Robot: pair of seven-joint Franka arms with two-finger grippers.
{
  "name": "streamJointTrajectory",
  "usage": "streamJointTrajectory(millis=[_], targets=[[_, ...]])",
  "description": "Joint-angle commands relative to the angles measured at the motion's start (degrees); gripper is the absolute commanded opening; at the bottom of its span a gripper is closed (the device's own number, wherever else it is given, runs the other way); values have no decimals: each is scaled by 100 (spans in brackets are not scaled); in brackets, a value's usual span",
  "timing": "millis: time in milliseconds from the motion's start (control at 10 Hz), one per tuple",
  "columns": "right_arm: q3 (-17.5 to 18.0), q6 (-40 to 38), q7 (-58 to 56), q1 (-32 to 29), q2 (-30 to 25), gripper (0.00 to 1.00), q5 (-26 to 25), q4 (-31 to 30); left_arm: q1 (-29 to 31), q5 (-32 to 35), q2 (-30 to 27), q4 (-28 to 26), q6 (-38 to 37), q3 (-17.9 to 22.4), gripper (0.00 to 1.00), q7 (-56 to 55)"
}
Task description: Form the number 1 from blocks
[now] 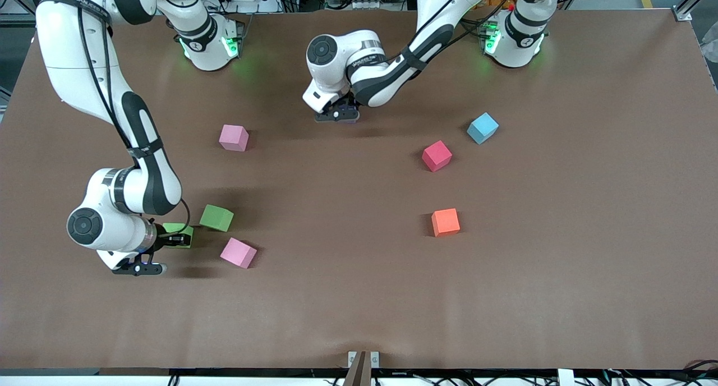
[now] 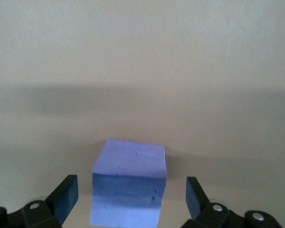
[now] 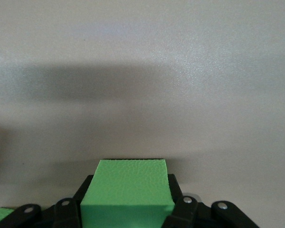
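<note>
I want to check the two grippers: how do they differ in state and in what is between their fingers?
The left gripper is open, its fingers clear of the purple cube on both sides; the right gripper is shut on a green cube. The left gripper is at the table's middle, nearer the bases; the right gripper is at the right arm's end, beside another green cube. Both are low at the table.

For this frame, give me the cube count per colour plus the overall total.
Pink cubes: 2
Green cubes: 2
Red cube: 1
Orange cube: 1
Light blue cube: 1
Purple cube: 1
Total: 8
</note>
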Motion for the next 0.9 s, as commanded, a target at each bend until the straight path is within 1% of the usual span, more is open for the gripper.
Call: streamJointTrajectory(millis=[0,100,300,500,600,700,800], targets=[[0,-34,-81,-33,-201,53,19,-21,55,159,-338,-56,-27,338,100,-90],[-8,-95,-73,-33,-472,53,19,-30,247,159,-400,-47,-35,357,100,-46],[-192,-227,216,133,-1000,53,27,-13,660,159,-444,23,-36,357,100,-2],[-718,-245,1196,1104,-1247,54,28,-4,1099,159,-445,154,-53,357,100,226],[-886,-323,1794,1606,-1300,54,115,-38,1319,159,-462,164,-62,357,100,340],[-1027,-463,2182,2081,-1327,55,385,-39,1469,159,-479,164,-62,357,100,454],[-1263,-543,2430,2651,-1344,55,562,-48,1662,159,-488,181,-62,357,100,577]])
